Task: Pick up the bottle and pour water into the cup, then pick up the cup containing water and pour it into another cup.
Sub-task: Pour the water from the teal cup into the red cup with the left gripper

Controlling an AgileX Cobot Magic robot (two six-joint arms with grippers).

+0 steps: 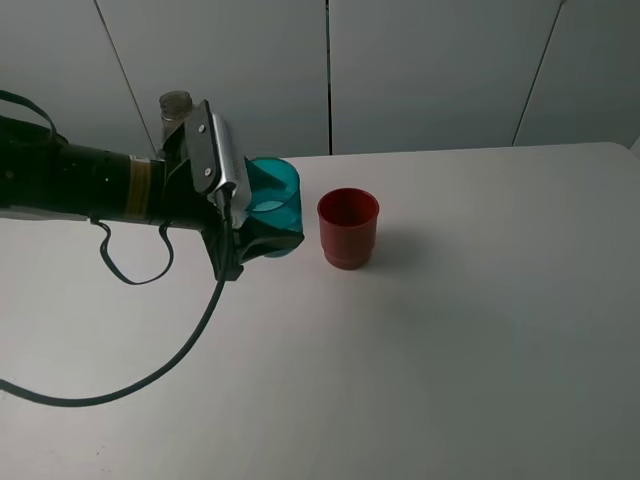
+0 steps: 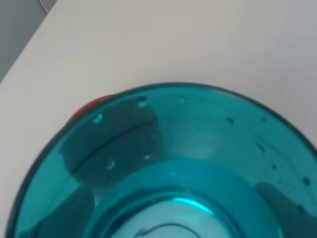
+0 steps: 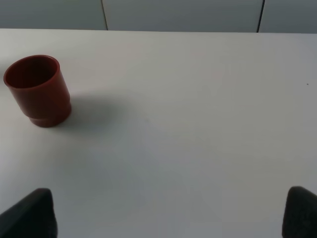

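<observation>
My left gripper is shut on the teal cup, holding it just left of the red cup. The left wrist view looks down into the teal cup. Drops cling to its inner wall and a little liquid glints at the bottom. My fingers show dark through its sides, and a sliver of the red cup peeks past its rim. The bottle shows only its open neck behind my left arm. My right gripper is open over bare table, well to the side of the red cup.
A black cable loops from my left arm across the white table at the front left. A grey panelled wall stands behind the table's far edge.
</observation>
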